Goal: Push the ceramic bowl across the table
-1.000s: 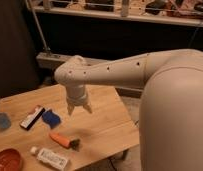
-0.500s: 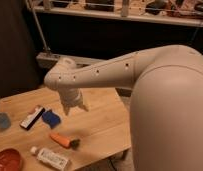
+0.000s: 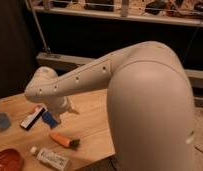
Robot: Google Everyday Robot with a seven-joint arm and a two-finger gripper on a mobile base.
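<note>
Glossy red-orange ceramic bowl (image 3: 7,160) sits untouched at the near edge of the pale wooden desk (image 3: 91,122), well apart from the tool (image 3: 65,106), which hovers mid-desk, partly open, so approach looks the step, descending beside the bowl next.

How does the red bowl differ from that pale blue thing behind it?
The ceramic bowl is red-orange, the pale blue thing bluish. The bowl lies at the table's front corner, the blue thing farther back. Both are rounded and partly cut off. The gripper hangs mid-table, touching neither.
</note>
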